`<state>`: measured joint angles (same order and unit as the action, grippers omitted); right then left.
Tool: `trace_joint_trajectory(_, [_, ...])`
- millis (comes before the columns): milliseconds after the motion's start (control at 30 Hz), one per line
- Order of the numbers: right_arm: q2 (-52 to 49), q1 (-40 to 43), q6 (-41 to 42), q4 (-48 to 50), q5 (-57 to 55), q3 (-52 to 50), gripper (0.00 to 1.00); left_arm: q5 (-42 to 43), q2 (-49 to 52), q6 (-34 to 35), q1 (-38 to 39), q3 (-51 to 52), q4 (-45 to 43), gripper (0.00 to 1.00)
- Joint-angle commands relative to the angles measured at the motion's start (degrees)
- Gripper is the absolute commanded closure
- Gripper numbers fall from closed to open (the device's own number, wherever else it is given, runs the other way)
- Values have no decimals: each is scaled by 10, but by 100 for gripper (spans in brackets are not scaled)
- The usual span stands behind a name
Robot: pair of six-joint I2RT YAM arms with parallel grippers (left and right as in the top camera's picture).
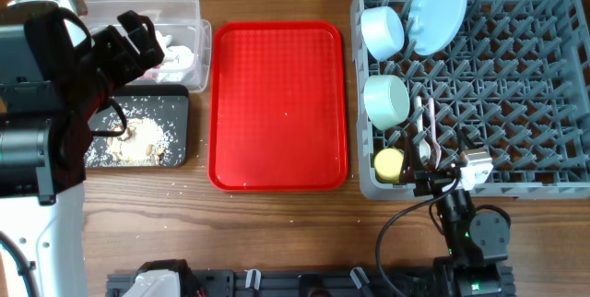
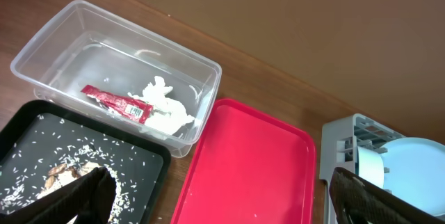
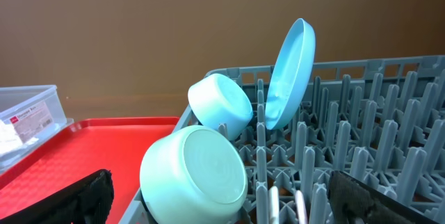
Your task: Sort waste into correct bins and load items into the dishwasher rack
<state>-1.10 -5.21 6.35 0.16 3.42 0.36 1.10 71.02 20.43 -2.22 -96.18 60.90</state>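
Note:
The clear tub (image 1: pixel 138 4) at the back left holds crumpled tissue (image 2: pixel 163 106) and a red wrapper (image 2: pixel 115 104). The black tray (image 1: pixel 177 108) in front of it holds rice-like scraps (image 2: pixel 62 172). The grey rack (image 1: pixel 516 94) holds the pale blue plate (image 1: pixel 438 6) on edge, the blue bowl (image 1: pixel 383 31), the mint bowl (image 1: pixel 385 99), the yellow cup (image 1: pixel 390 163), and the white spoon and fork (image 1: pixel 426 131). My left gripper (image 2: pixel 222 203) is open and empty above the bins. My right gripper (image 3: pixel 229 196) is open and empty at the rack's front edge, in front of the mint bowl (image 3: pixel 195 168).
The flat red serving tray (image 1: pixel 277 103) lies between the bins and the rack, with only a few crumbs on it. A few rice grains lie on the wooden table in front of the black tray. A cable runs from the right arm's base at the front edge.

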Motion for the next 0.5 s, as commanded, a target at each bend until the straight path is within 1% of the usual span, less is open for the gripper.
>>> trace_joint_trajectory(0, [8,-2,-2,0,9,-1,0,-8,1,-7,-3,-8,-2,0])
trace_joint_trajectory(467, [8,-2,-2,0,9,-1,0,-8,-5,-7,-2,1,-3,0])
